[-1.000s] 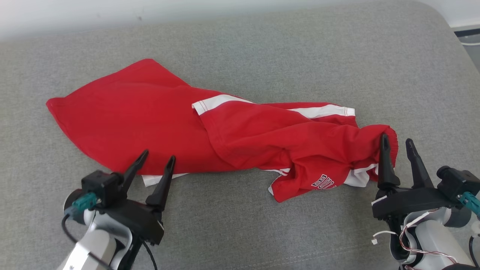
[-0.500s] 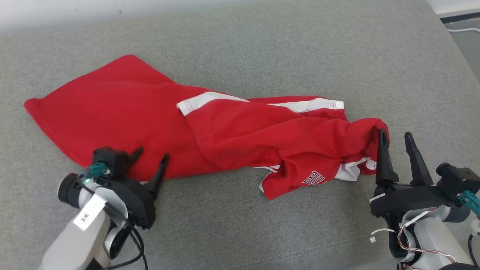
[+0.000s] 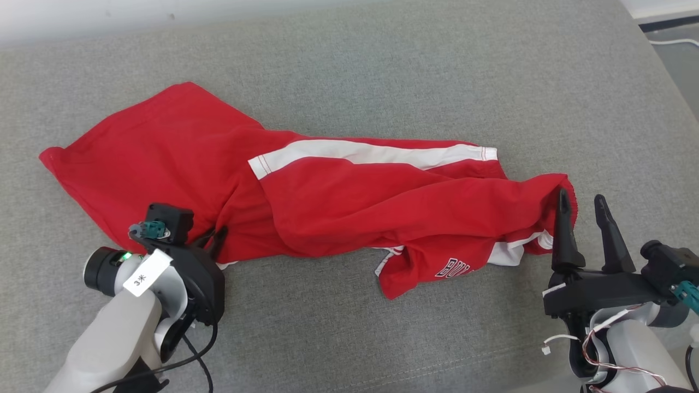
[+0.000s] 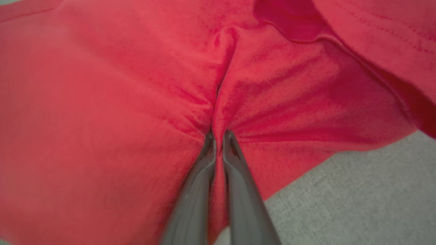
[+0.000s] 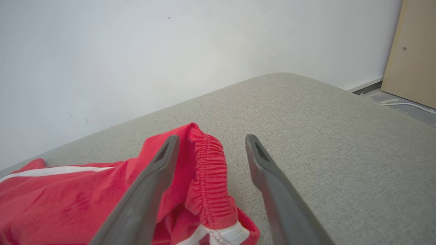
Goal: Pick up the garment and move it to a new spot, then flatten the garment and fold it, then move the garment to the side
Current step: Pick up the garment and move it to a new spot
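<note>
The garment (image 3: 327,191) is a pair of red shorts with white side stripes and lettering, lying crumpled across the grey cushion. My left gripper (image 3: 214,240) is tipped down onto its near left edge. In the left wrist view the left gripper (image 4: 218,136) is shut on a pinched ridge of the red fabric (image 4: 136,102). My right gripper (image 3: 581,204) stands open at the garment's right end. The elastic waistband (image 5: 207,177) lies between the right gripper's (image 5: 211,141) spread fingers, untouched by the right finger.
The grey cushion (image 3: 382,65) stretches wide behind and to the right of the garment. A white wall (image 5: 170,41) rises behind it. Floor with a white cable (image 3: 674,41) lies past the right edge, and a wooden panel (image 5: 414,51) stands there.
The left gripper has tipped down onto the garment's near edge and shut on the fabric. The cloth has stretched out, so the white stripe shows longer. The right gripper has stayed open at the waistband.
</note>
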Controlling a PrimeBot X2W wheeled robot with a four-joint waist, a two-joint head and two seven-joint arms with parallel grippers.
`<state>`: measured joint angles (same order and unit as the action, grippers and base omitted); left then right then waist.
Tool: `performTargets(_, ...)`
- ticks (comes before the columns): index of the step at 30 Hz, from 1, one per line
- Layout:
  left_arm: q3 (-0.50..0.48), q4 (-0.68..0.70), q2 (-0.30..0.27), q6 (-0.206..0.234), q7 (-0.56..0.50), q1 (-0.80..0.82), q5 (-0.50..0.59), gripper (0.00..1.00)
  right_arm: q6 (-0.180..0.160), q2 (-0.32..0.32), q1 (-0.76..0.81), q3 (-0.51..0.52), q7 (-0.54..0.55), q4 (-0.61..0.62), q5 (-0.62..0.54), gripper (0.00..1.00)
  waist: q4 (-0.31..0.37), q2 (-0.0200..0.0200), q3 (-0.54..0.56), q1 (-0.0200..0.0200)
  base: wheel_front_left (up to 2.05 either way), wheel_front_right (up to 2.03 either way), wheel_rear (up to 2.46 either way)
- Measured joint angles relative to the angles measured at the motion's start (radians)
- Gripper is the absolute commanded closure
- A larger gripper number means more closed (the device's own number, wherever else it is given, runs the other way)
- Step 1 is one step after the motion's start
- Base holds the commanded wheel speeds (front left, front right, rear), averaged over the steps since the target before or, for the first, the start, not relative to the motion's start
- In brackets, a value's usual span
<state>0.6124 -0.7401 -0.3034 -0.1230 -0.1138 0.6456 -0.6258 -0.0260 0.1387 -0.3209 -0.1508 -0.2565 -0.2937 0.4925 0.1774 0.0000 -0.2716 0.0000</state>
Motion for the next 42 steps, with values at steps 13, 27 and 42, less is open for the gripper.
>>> performTargets(13,-0.057,0.122,-0.058,-0.002,0.134,0.013,-0.007,1.00,0.021,0.000,0.046,0.041,0.000,-0.005,-0.005,0.00,-0.051,0.0000,0.050,0.0000,0.00,0.00,0.00)
performTargets(27,-0.247,0.156,-0.336,0.029,0.204,0.088,-0.043,1.00,0.054,-0.026,0.047,0.022,0.000,-0.008,-0.034,0.00,-0.067,0.0000,0.072,0.0000,0.00,0.00,0.00)
performTargets(42,-0.235,-0.034,-0.202,0.098,0.210,-0.063,-0.091,1.00,0.072,-0.042,0.042,0.024,0.000,-0.015,-0.046,0.00,-0.041,0.0000,0.062,0.0000,0.00,0.00,0.00)
